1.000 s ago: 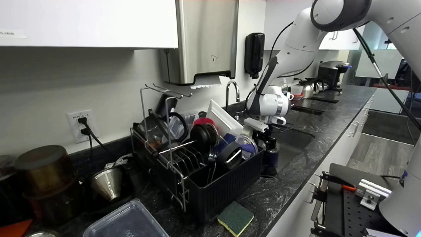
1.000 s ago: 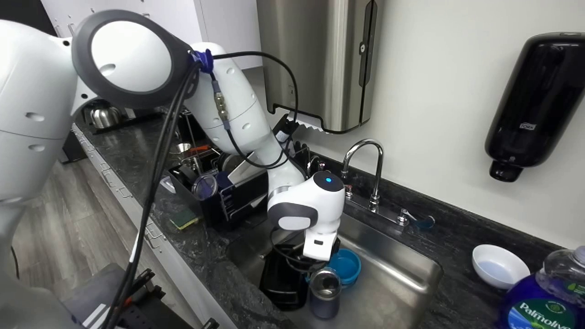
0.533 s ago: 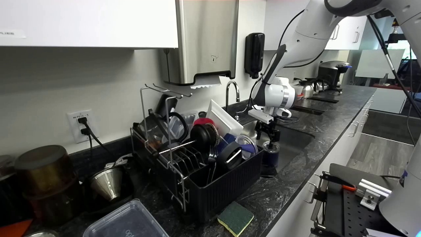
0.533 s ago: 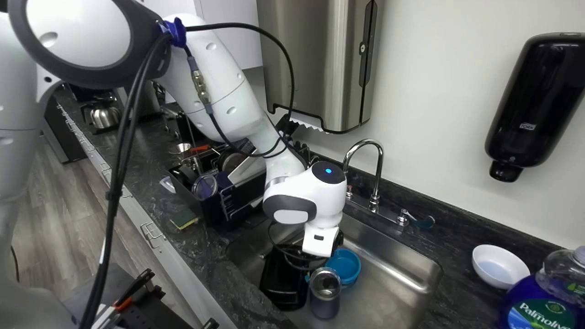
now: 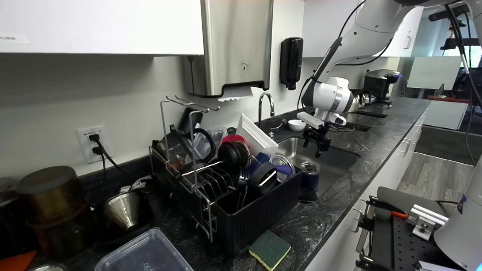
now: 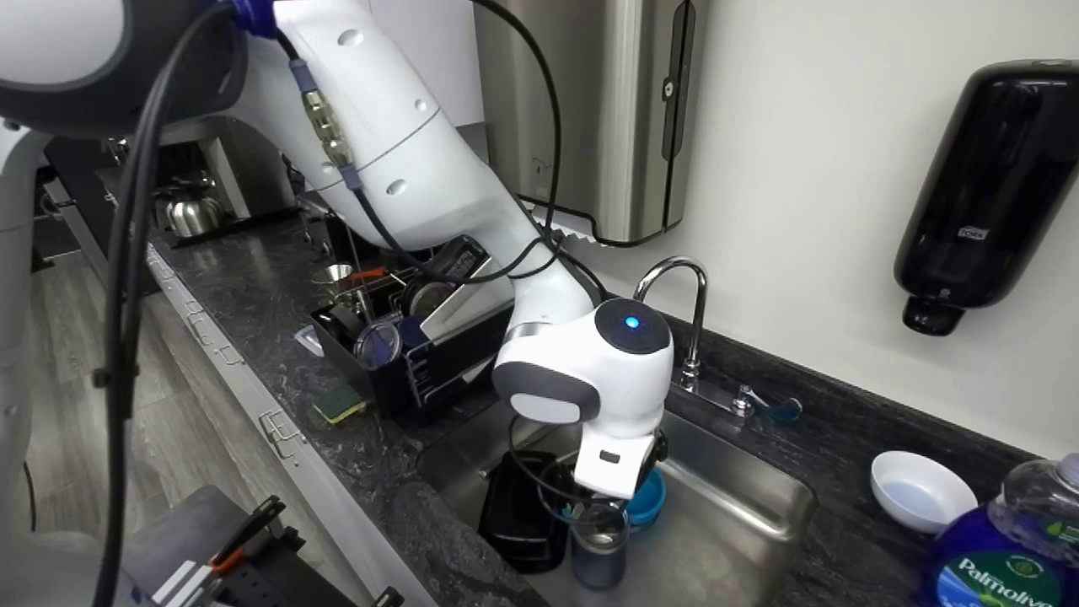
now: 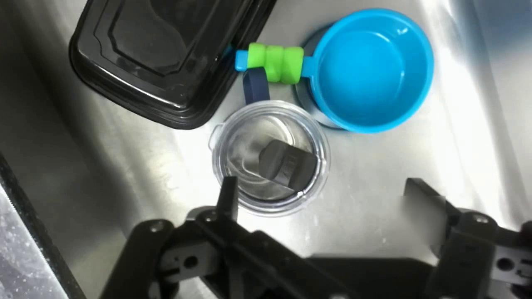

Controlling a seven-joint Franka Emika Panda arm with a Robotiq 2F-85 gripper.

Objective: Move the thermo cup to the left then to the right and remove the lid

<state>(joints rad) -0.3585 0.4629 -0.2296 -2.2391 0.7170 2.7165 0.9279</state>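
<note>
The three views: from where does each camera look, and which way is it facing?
In an exterior view: from beside the dish rack, facing past it to the sink; arm and end effector show.
In an exterior view: from near the soap bottle, facing down over sink and dish rack; arm shows, end effector mostly hidden.
Wrist view: beside the end effector, facing down at the thermo cup in the sink; only the end effector shows.
Both exterior views show dish rack, sink and thermo cup.

The gripper point(image 5: 312, 149) has gone up and away from the cup point(image 5: 310, 181). A white bowl point(image 5: 297, 125) now shows where the arm point(image 5: 359, 43) was. Maybe the jaws spread; they look too dark to tell.
</note>
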